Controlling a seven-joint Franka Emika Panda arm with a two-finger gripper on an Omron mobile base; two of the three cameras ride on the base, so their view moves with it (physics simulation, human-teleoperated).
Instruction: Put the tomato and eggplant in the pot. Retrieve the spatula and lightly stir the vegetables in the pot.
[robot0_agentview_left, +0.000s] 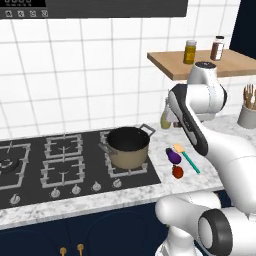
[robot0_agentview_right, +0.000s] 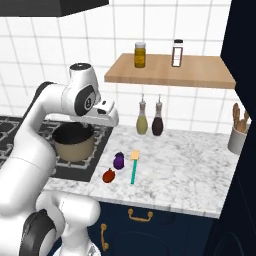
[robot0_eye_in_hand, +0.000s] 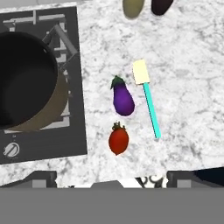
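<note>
On the marble counter just right of the stove lie the dark purple eggplant (robot0_eye_in_hand: 123, 99) (robot0_agentview_left: 173, 156), the red tomato (robot0_eye_in_hand: 118, 140) (robot0_agentview_left: 177, 172) and the green-handled spatula (robot0_eye_in_hand: 148, 103) (robot0_agentview_left: 186, 158) with its pale blade pointing to the wall. The spatula lies right beside the eggplant, and the tomato is nearer the counter's front edge. A tan-gold pot (robot0_agentview_left: 128, 148) (robot0_eye_in_hand: 26, 87) stands on the stove's right burner, its dark inside bare. My gripper (robot0_eye_in_hand: 112, 181) hangs open high above the counter, looking down on the vegetables, with nothing between its fingertips (robot0_eye_in_hand: 41, 177).
Two bottles (robot0_agentview_right: 142, 122) (robot0_agentview_right: 157, 121) stand at the wall behind the vegetables. A wooden shelf (robot0_agentview_right: 200, 75) with two jars hangs above them. A grey holder (robot0_agentview_right: 236, 140) with wooden utensils sits at the far right. The black stove (robot0_agentview_left: 60, 165) spreads left of the pot.
</note>
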